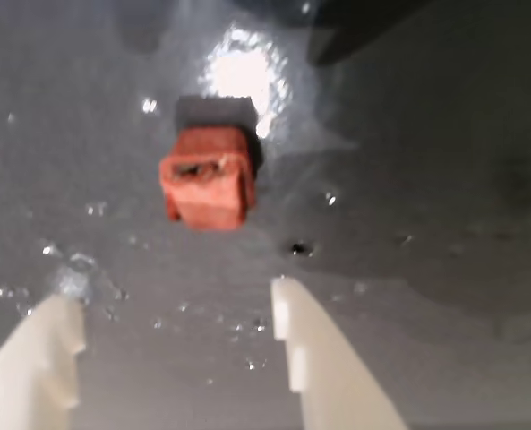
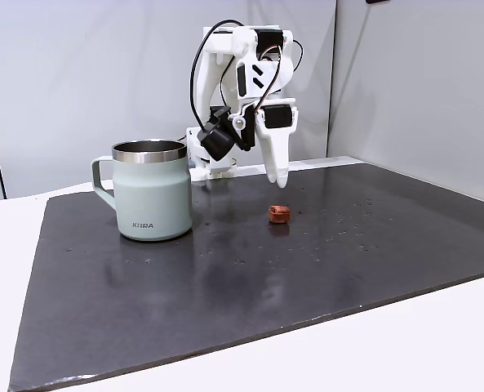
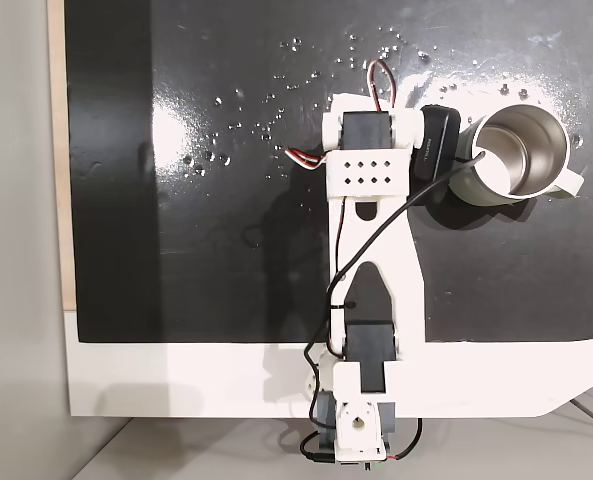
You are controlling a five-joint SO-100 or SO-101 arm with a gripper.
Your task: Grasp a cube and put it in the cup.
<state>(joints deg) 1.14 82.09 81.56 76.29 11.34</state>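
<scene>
On the dark mat (image 2: 225,278) in a fixed view from the front, we see first a wide bare stretch of shiny black surface with small bright droplets or specks on it. The mat lies on a white table (image 2: 437,343). Further back stands the cup (image 2: 152,192), a pale green mug with a steel rim and its handle to the left in this view. From the top fixed view we look into the cup (image 3: 511,150) and we see only its bare steel inside; nothing lies in it.

To the right of the cup in the front view, well apart from it, the cube (image 2: 280,214) rests on the mat. It is small and reddish-brown. The gripper (image 2: 276,178) hangs above the cube and slightly behind it, not touching it. In the wrist view the two white fingers (image 1: 323,358) stand spread apart with empty space between them, and the cube (image 1: 207,184) lies ahead of their tips, nearer to the right finger's side, with a bright reflection of light just beyond it.

Behind the arm (image 3: 366,300) we see plain grey wall panels (image 2: 78,73).
</scene>
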